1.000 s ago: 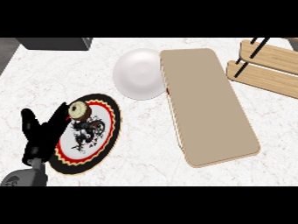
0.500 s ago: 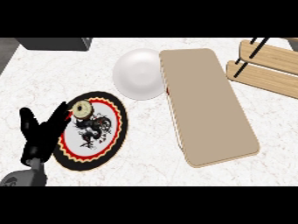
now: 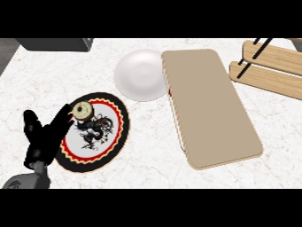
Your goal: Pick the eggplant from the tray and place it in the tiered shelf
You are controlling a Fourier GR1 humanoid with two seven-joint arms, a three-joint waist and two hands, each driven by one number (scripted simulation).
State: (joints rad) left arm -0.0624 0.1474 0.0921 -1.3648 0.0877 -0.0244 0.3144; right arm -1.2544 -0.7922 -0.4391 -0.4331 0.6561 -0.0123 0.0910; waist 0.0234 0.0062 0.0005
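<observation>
A long beige tray (image 3: 212, 111) lies on the counter right of centre, and no eggplant shows on it or anywhere else in view. The wooden tiered shelf (image 3: 277, 66) with black posts stands at the upper right. My left hand (image 3: 42, 137) is open at the lower left, fingers up, beside the left rim of a decorated plate. My right hand is out of view.
A round plate (image 3: 107, 144) with a black, red and white pattern lies left of the tray, with a small tan ring (image 3: 83, 109) on its upper edge. A white bowl (image 3: 140, 75) touches the tray's upper left side. A dark box (image 3: 55, 43) sits at the counter's far left.
</observation>
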